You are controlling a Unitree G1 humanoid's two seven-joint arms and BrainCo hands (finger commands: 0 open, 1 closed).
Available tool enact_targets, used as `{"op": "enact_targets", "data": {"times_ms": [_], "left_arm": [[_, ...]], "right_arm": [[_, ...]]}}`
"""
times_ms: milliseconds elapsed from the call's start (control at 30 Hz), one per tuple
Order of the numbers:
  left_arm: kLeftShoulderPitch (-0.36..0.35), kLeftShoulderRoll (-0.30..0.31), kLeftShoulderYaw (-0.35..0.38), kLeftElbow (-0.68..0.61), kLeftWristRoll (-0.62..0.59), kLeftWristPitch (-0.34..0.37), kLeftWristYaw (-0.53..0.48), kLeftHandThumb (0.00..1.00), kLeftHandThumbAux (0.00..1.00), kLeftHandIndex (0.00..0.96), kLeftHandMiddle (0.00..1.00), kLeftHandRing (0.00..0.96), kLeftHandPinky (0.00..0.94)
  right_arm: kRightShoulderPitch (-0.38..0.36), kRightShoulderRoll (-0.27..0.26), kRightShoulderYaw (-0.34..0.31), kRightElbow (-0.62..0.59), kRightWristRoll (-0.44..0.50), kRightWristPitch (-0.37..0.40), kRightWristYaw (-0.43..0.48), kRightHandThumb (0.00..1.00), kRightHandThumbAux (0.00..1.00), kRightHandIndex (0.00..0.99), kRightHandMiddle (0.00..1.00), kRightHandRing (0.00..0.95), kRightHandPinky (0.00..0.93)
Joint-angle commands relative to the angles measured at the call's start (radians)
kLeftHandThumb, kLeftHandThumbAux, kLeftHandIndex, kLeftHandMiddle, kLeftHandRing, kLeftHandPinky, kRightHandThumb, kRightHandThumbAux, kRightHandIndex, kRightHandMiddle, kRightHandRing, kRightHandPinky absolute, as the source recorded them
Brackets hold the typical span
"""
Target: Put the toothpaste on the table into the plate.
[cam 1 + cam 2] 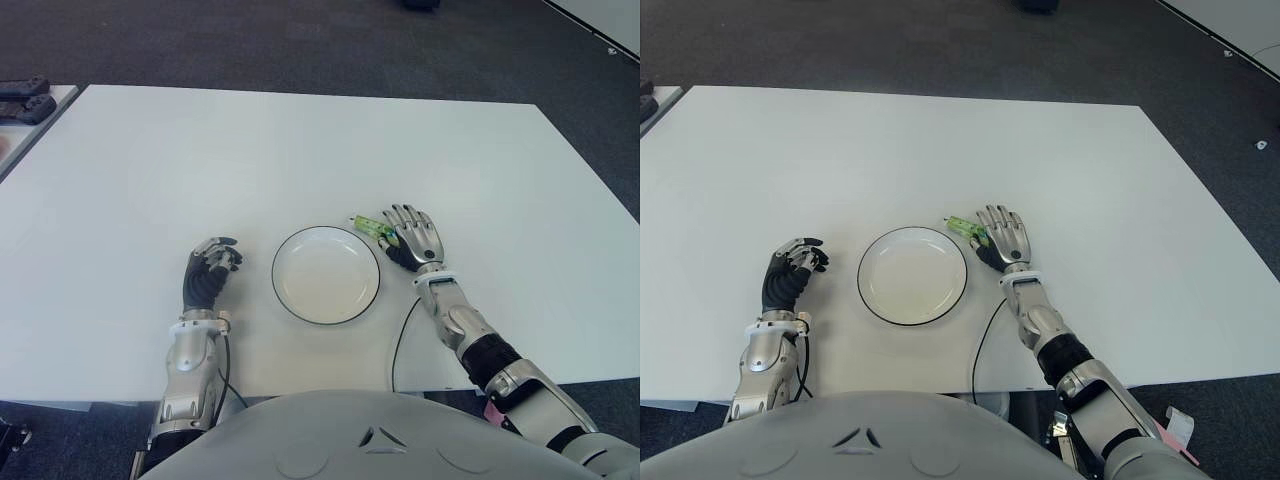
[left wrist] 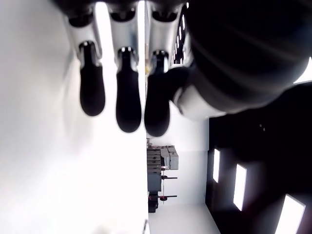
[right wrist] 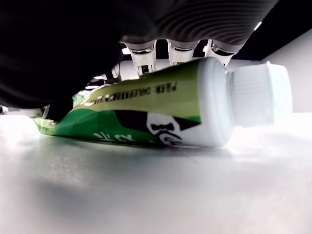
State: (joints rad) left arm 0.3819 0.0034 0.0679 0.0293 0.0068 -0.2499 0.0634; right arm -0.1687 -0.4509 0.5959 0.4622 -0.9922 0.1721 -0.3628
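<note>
1. The toothpaste is mostly visible in the eye views; only its end at the right hand is covered.
2. In the right wrist view, the palm blocks the tube's upper rear part, and the crimped end sits in shadow.
3. Contact between the fingers and the tube cannot be determined; they are spread open and do not grip it.
4. The tube's printed text is upside down and only partly readable.
5. The left hand is cut off by the left wrist view's edge; only three fingertips and part of the thumb appear.
6. Dark objects at the table's far left are cropped and unidentifiable.
</note>
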Motion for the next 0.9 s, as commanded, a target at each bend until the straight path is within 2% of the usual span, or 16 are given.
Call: {"op": "enact_targets", "data": {"times_ms": [33, 167, 300, 467, 700, 900], "left_arm": [[0.005, -0.01, 0.004, 0.006, -0.005, 0.031, 0.004, 0.693, 0.723, 0.432, 0.591, 0.568, 0.543], [0.004, -0.012, 0.004, 0.005, -0.005, 0.034, 0.007, 0.694, 0.724, 0.432, 0.592, 0.567, 0.544], [0.005, -0.011, 0.005, 0.009, -0.008, 0.02, 0.003, 0.693, 0.724, 0.432, 0.589, 0.566, 0.547], [0.005, -0.008, 0.003, 0.016, -0.006, 0.0, -0.001, 0.693, 0.724, 0.432, 0.587, 0.563, 0.541], [0.003, -0.011, 0.006, 0.017, -0.012, 0.007, 0.0, 0.694, 0.724, 0.432, 0.585, 0.564, 0.547], [0.003, -0.012, 0.007, 0.019, -0.011, 0.004, 0.003, 0.693, 0.724, 0.432, 0.586, 0.561, 0.54]], "right_arm": [[0.087, -0.089, 0.085, 0.084, -0.028, -0.034, 0.215, 0.602, 0.144, 0.0, 0.0, 0.0, 0.0], [0.065, -0.132, 0.095, 0.058, -0.028, -0.054, 0.28, 0.61, 0.148, 0.0, 0.0, 0.0, 0.0], [0.035, -0.195, 0.1, -0.021, -0.035, -0.067, 0.407, 0.619, 0.154, 0.0, 0.0, 0.0, 0.0], [0.021, -0.222, 0.111, -0.057, -0.046, -0.068, 0.482, 0.622, 0.156, 0.0, 0.0, 0.0, 0.0], [-0.015, -0.25, 0.115, -0.061, -0.034, -0.099, 0.555, 0.615, 0.145, 0.0, 0.0, 0.0, 0.0], [-0.037, -0.258, 0.105, -0.049, -0.021, -0.129, 0.573, 0.612, 0.136, 0.0, 0.0, 0.0, 0.0]]}}
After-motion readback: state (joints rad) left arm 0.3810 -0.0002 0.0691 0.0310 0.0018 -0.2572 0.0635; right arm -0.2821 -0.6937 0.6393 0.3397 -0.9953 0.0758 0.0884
